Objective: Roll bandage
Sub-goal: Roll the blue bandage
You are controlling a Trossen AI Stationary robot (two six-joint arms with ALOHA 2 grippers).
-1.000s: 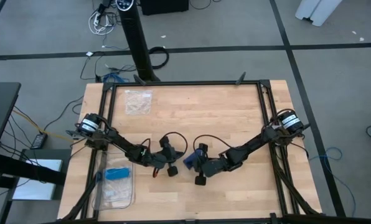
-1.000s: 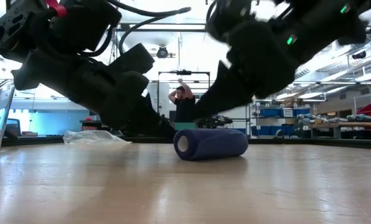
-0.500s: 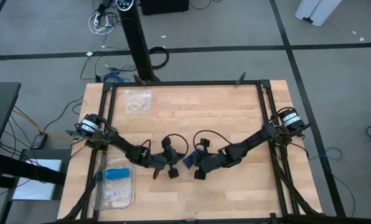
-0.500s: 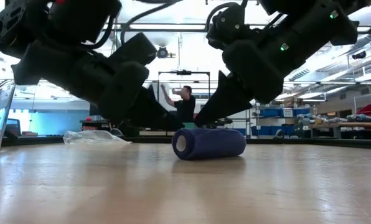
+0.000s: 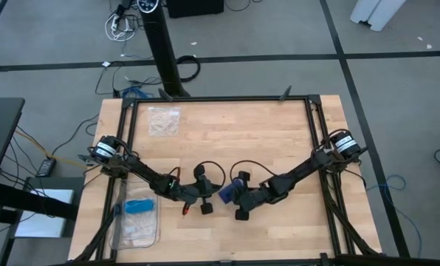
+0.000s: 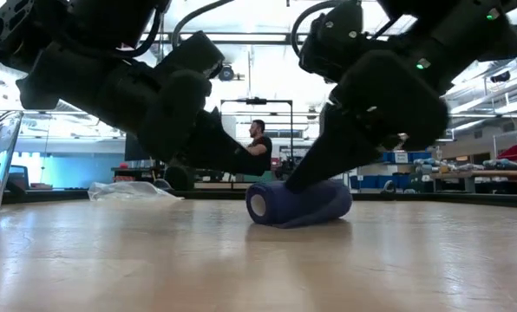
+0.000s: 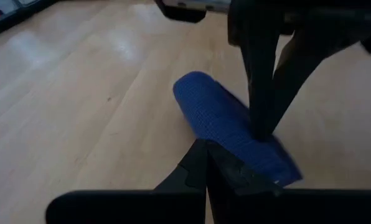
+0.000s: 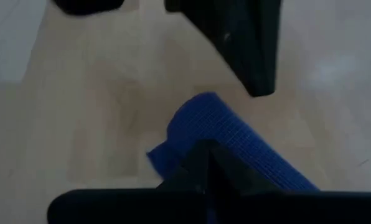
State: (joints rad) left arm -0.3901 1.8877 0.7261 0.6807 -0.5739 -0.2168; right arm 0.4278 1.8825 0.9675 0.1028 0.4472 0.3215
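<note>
The bandage (image 5: 226, 193) is a dark navy-blue roll lying on its side on the wooden table (image 5: 279, 140), a little near of the middle; it also shows in the low view (image 6: 297, 204). My right gripper (image 7: 263, 132) is shut and comes down on the roll's top, about midway along it. My left gripper (image 7: 203, 149) is shut, with its tips at the roll's long side on the table's left. A short loose flap (image 8: 157, 158) sticks out at one end of the roll. My right gripper presses its shut fingers (image 6: 315, 173) down on the top of the roll (image 7: 248, 127), about midway along it, slanting down from the table's right. The roll lies on the table under them, its top slightly flattened. My left gripper's shut tips stand at the roll's long side (image 7: 226, 146); I cannot tell whether they touch it.
A clear plastic bag (image 5: 164, 120) lies at the far left of the table. A clear bin holding a light-blue item (image 5: 139, 205) lies at the near left. A person (image 6: 260, 143) stands in the room behind the table.
My right gripper has tipped its shut fingers further down onto the top of the roll. The roll has shifted a little along the table and looks flatter under the fingers.
</note>
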